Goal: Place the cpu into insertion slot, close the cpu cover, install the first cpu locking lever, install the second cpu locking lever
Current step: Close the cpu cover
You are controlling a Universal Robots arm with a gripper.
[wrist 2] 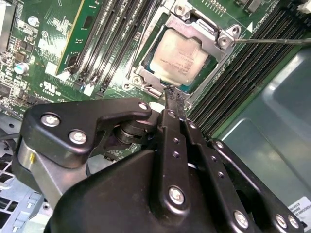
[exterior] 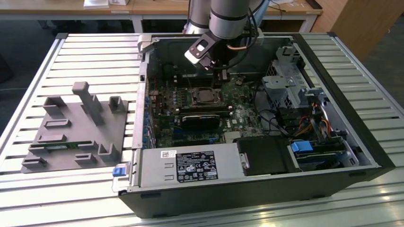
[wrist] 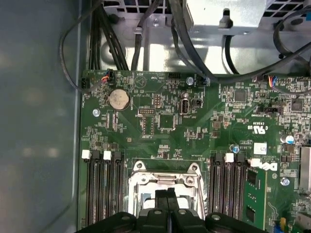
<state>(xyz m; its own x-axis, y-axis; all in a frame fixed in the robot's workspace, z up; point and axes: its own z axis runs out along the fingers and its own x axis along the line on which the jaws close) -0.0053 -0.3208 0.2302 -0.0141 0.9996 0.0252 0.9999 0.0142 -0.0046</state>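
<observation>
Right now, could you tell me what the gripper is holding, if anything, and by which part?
Nothing: the gripper is shut and empty, at the edge of the cpu cover.

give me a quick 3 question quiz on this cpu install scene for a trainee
1. True or false: the gripper holds the cpu.
2. The cover is: A raised upright, B closed over the cpu, C lying off the board.
3. Fill in: the gripper's fingers are ___ (open or shut).
Key: 1 false; 2 B; 3 shut.
</observation>
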